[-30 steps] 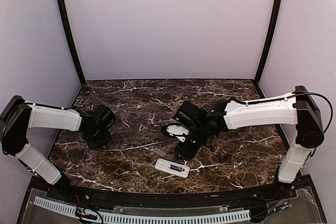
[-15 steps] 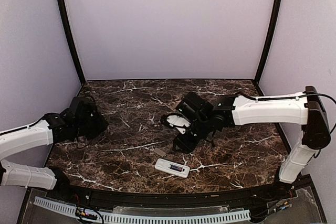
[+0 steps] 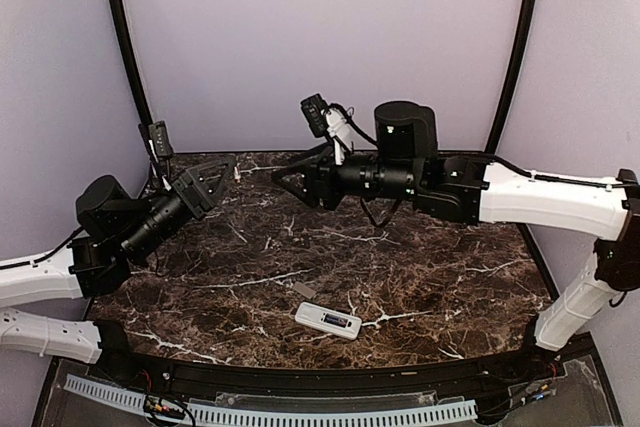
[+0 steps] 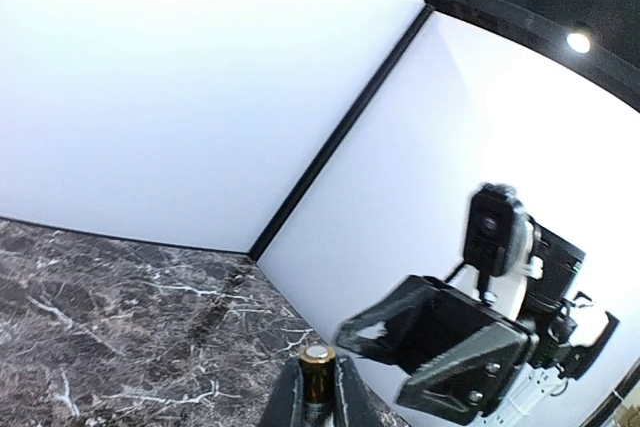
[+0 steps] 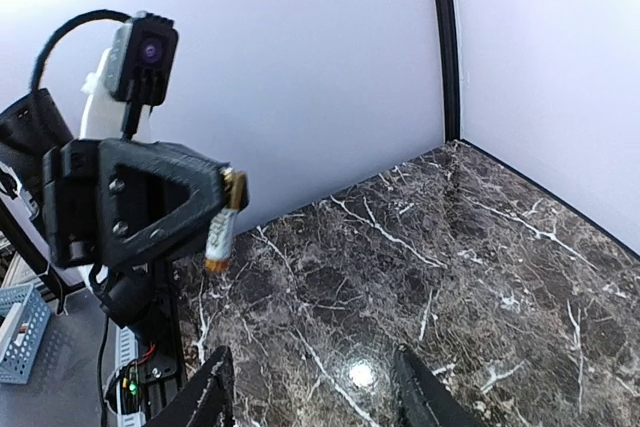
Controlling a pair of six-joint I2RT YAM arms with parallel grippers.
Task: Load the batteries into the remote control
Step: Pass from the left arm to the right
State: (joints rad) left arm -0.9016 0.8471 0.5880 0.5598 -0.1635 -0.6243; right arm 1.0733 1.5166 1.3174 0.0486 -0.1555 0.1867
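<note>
— White plastic, slim and rectangular: the remote (image 3: 328,320) lies on the near part of the dark marble-patterned tabletop (image 3: 450,277). I think its back is upward. Something reddish shows in its recess, but it is too small to call a cell.

— And the battery?

— One slim reddish-orange battery (image 4: 318,367) with a brassy end is up in the air left of centre, well apart from the remote. The left gripper (image 4: 318,402) pinches it across the body. The right gripper (image 5: 315,392) hovers facing it near the centre, fingers spread with nothing between them.

— How to do this step well?

— I'd bring the battery down to the near centre and turn it lengthwise along the recess. Check which end meets the spring, then press it in flat before letting go. The spread gripper could steady the remote. Avoid the small flat grey piece (image 3: 305,290) just beyond the remote's left end.

— Any writing?

— None legible; the battery's wrapper and the remote's markings are too small to read.
</note>
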